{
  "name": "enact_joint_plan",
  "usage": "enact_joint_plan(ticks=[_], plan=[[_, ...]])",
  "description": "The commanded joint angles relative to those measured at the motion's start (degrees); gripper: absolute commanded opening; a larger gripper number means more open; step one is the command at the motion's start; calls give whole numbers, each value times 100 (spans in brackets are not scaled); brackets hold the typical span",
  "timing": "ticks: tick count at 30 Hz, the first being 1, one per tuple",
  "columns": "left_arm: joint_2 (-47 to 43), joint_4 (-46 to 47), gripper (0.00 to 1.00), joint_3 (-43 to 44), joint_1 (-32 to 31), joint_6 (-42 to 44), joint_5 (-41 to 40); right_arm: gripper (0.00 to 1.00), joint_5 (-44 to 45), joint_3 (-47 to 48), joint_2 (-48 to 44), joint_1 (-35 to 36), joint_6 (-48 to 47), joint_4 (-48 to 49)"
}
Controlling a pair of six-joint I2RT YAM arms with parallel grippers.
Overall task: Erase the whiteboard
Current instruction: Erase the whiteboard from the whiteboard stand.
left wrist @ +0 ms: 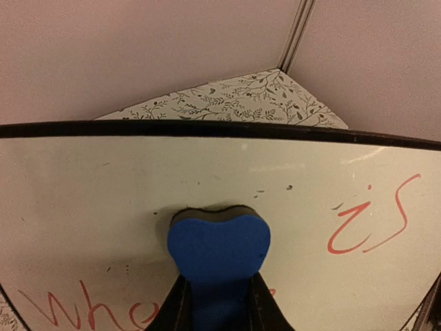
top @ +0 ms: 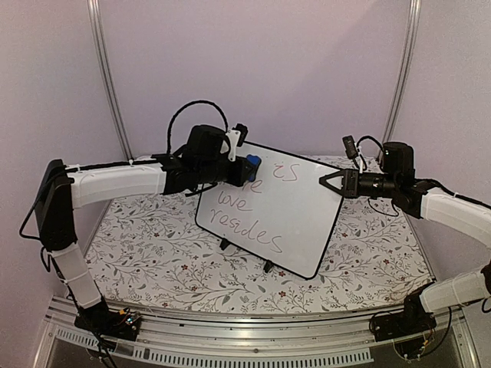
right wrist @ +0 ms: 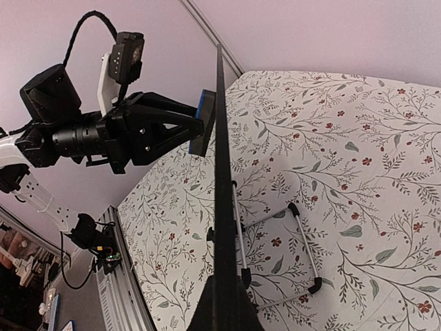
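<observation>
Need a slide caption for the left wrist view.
Left fingers press a blue foam eraser block against the black-rimmed white whiteboard, beside red handwriting.

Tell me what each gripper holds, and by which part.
Left gripper: the blue eraser, pinched by the sides of its blue back. Right gripper: the whiteboard, pinched at its right-hand edge.

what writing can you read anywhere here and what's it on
"iS": handwriting on the whiteboard, top line.
"Where": whiteboard, second line, partly hidden behind the blue eraser.
"love": whiteboard, third line.
"resides": whiteboard, bottom line.
Nothing else readable.
</observation>
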Motion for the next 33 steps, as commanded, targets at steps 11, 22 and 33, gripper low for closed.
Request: enact_joint_plan(ticks=[11,22,33], plan=[[-214,175,0,-975,-61,-277,66,0,-518,56,80,267,-725,-381],[-108,114,0,-547,-38,-56,-176,0,-518,50,68,264,-722,-381],[377,44,0,446,-37,103,80,0,-492,30,33,271,-717,-381]])
